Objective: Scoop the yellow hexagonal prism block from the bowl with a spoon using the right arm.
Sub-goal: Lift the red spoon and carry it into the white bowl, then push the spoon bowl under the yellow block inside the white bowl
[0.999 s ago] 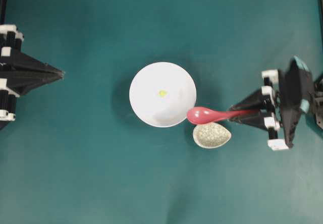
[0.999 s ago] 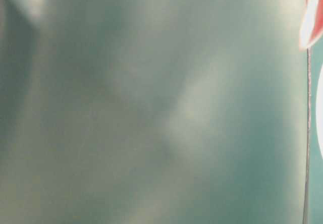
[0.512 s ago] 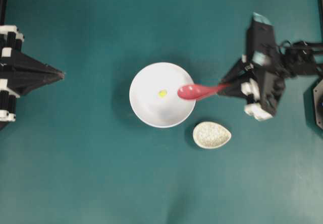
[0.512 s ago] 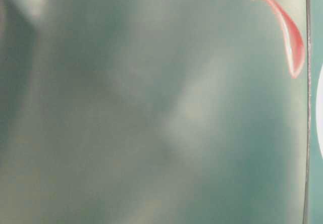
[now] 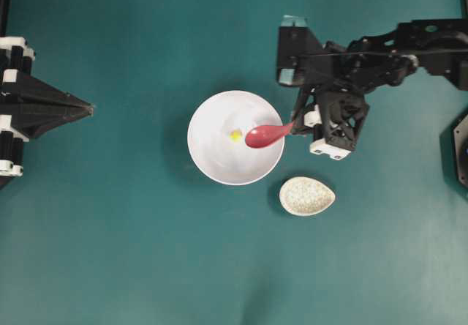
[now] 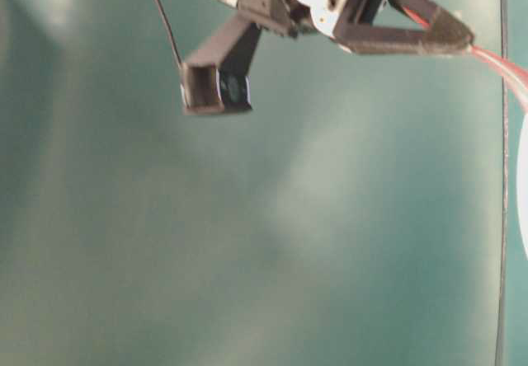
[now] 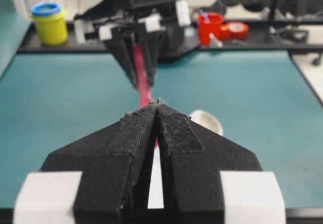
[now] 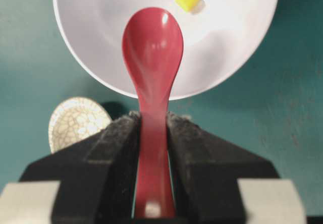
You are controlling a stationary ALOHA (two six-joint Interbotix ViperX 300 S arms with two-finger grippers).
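Blur hides only the background in your table-level view. Your right gripper pinches the spoon over the bowl, which holds the yellow block; left gripper pressed together.

A: State item colours.
B: Bowl: plain white. Block: bright yellow. Spoon: glossy red-pink.
A: Dish at the bowl's 4 o'clock?
B: Dish: beige, crackle-speckled. Table: teal.
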